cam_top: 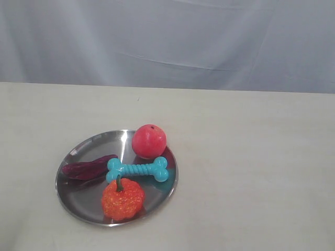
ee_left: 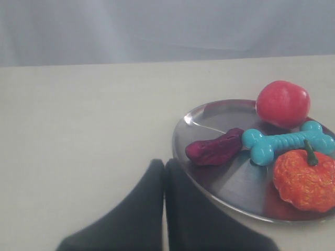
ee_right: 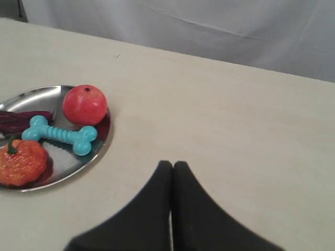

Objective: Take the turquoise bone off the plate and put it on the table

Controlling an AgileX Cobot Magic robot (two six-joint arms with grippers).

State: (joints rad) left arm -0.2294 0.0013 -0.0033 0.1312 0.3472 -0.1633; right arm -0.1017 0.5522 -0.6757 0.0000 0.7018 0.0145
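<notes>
Bone (cam_top: 137,169): lies flat across the middle of the plate (cam_top: 89,146), between the red ball (cam_top: 149,141) and the pumpkin (cam_top: 122,200).
Purple piece (cam_top: 86,168): on the plate, one end against a knob of the bone.
Plate: rests on the table (cam_top: 251,172).
Left gripper (ee_left: 164,166): jaws pressed together, empty, raised well above the table, away from the plate.
Right gripper (ee_right: 172,166): jaws pressed together, empty, apart from the plate.

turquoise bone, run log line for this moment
turquoise rubber bone: ungrasped, on round silver metal plate, between red ball and orange pumpkin | left gripper: jaws shut, raised, away from plate | right gripper: jaws shut, over cream table
</notes>
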